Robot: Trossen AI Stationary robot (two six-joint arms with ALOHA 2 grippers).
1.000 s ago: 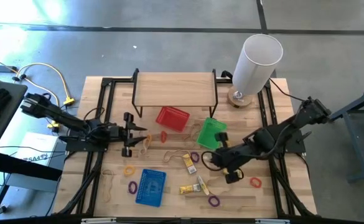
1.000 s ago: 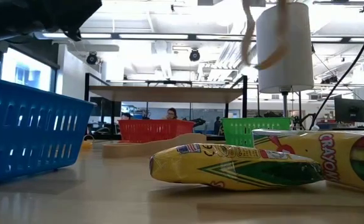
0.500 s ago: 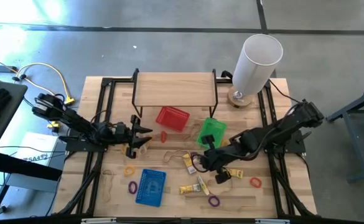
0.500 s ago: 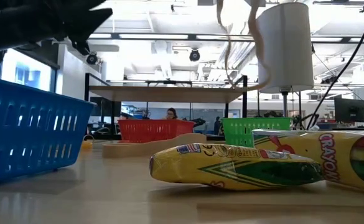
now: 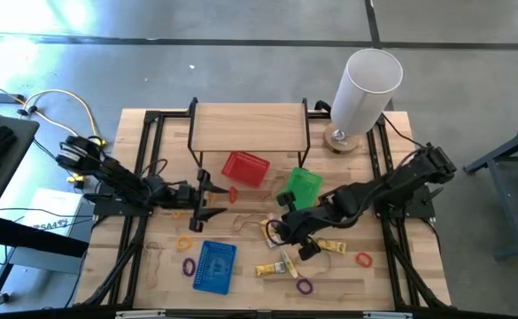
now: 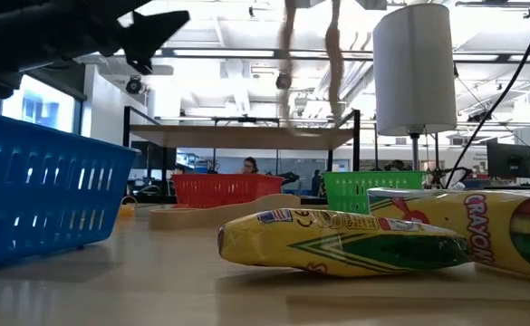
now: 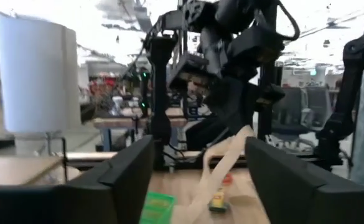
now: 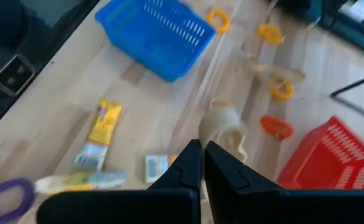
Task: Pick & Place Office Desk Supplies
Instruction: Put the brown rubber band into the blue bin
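Observation:
My right gripper (image 5: 285, 230) is shut on a pale tan band (image 8: 222, 127) above the table's middle, right of the blue basket (image 5: 214, 266). The band hangs as a loop in the low view (image 6: 332, 63). My left gripper (image 5: 216, 201) is open and empty at mid-left, its fingers pointing toward the right arm; in its wrist view the band (image 7: 222, 168) shows farther off between its fingers. More tan bands (image 5: 245, 219) lie on the table between the grippers. Purple (image 5: 188, 266), yellow (image 5: 184, 241) and orange (image 5: 362, 259) loops and yellow crayon packs (image 5: 272, 268) lie around. My right gripper pinches the tan band's upper part (image 8: 214, 138) between its two shut fingertips. The fingers slant down toward the table's left. The band hangs slack below them as a loop (image 6: 287, 72), clear of the table.
A red basket (image 5: 244, 168) and a green basket (image 5: 301, 188) stand in front of a low wooden shelf (image 5: 251, 124). A tall white cylinder (image 5: 365, 89) stands at the back right. Crayon packs (image 6: 337, 243) lie close to the low camera.
My right gripper has carried the hanging tan band toward the table's left, past the green basket, and the band swings below it. My left gripper has gone toward the table's right, closer to the right gripper, staying open.

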